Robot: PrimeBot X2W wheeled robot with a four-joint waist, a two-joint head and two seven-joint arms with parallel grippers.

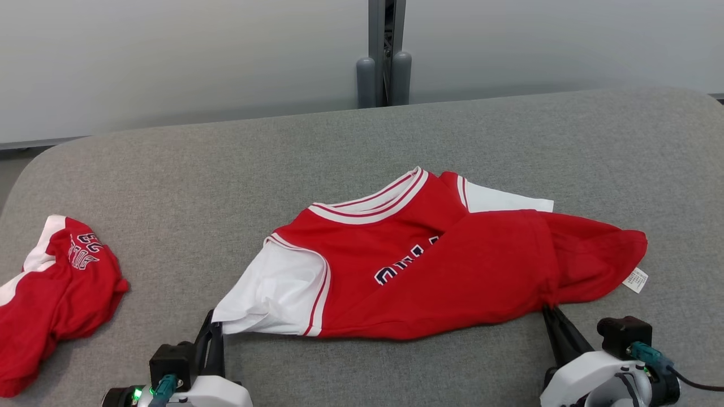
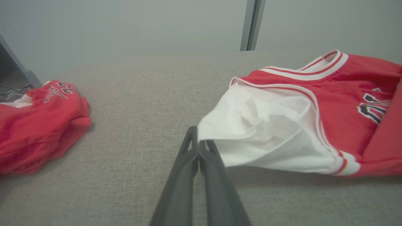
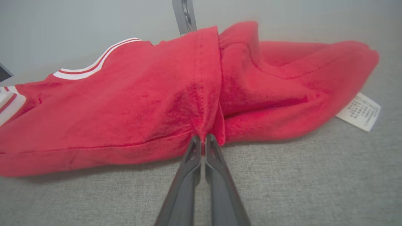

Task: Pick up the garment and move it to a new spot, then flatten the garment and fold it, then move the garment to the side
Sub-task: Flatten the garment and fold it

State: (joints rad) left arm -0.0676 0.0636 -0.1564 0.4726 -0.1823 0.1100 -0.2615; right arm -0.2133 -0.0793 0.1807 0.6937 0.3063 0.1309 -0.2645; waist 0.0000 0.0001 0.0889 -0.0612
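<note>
Left gripper (image 1: 217, 327) is pinched shut on the white sleeve (image 2: 267, 131) of the red-and-white knit jersey (image 1: 418, 265), which lies mid-table. Right gripper (image 1: 548, 311) is pinched shut on its bunched red hem (image 3: 201, 122). Likely the flattening step: you'd lift and draw apart. The grey fabric tabletop (image 1: 339, 147) is open beyond. A crumpled red garment (image 1: 56, 288) crowds your left.

Place: robot test lab, by the look.
Surface: grey fabric-covered worktop (image 1: 169, 186), rounded corners.
Backdrop: blank pale partition panels (image 1: 169, 56); grey metal post (image 1: 386, 51) between them.
</note>
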